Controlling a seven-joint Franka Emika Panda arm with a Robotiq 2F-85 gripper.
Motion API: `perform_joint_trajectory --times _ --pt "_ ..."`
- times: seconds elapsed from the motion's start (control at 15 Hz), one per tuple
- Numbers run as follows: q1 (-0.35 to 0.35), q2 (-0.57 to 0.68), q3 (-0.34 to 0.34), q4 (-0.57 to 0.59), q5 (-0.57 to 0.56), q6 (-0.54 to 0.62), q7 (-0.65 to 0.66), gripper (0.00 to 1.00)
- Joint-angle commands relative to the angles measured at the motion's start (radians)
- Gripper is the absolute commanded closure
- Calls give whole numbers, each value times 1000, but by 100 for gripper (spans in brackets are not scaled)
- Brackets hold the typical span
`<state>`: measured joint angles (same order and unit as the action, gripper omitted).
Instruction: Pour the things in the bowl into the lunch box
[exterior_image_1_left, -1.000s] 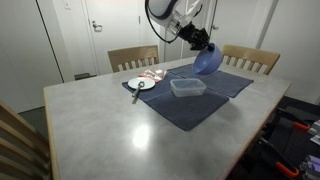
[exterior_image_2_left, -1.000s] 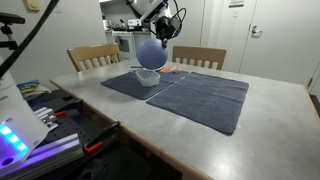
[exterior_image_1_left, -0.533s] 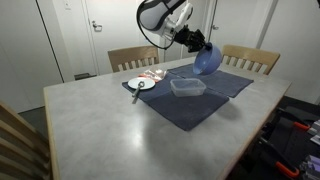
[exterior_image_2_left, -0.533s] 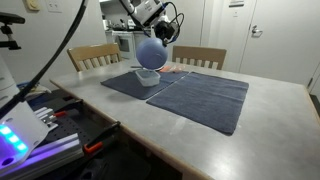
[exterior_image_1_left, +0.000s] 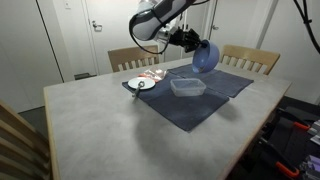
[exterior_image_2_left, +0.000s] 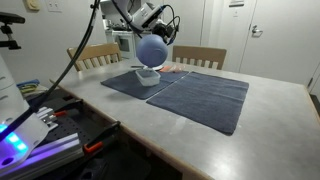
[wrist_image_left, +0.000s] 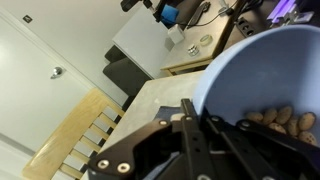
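Observation:
My gripper (exterior_image_1_left: 192, 42) is shut on the rim of the round blue bowl (exterior_image_1_left: 207, 56) and holds it tilted in the air above the table, also in an exterior view (exterior_image_2_left: 151, 49). The clear lunch box (exterior_image_1_left: 187, 87) sits on a dark blue cloth below and a little in front of the bowl; it shows below the bowl in an exterior view (exterior_image_2_left: 147, 77). In the wrist view the bowl (wrist_image_left: 250, 70) fills the right side, with several brown pieces (wrist_image_left: 280, 120) lying low inside it, and the gripper (wrist_image_left: 200, 125) clamps its rim.
A small white plate (exterior_image_1_left: 141, 84) with a utensil sits at the cloth's (exterior_image_1_left: 195, 105) left corner. A second dark cloth (exterior_image_2_left: 205, 100) lies beside it. Wooden chairs (exterior_image_1_left: 133, 58) stand behind the table. A table edge (exterior_image_1_left: 250, 135) runs at the front.
The arm has swung and raised the bowl slightly, tilting it further over the lunch box. The lunch box and plate have not moved.

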<state>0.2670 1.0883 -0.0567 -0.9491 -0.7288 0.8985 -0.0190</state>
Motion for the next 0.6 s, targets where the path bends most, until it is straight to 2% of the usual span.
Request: perform_joint_trajectory --times 0.0,0.53 --pt "29 52 -2 92 -72 -56 -96 99" --pt "78 129 -7 167 -200 -76 -191 99"
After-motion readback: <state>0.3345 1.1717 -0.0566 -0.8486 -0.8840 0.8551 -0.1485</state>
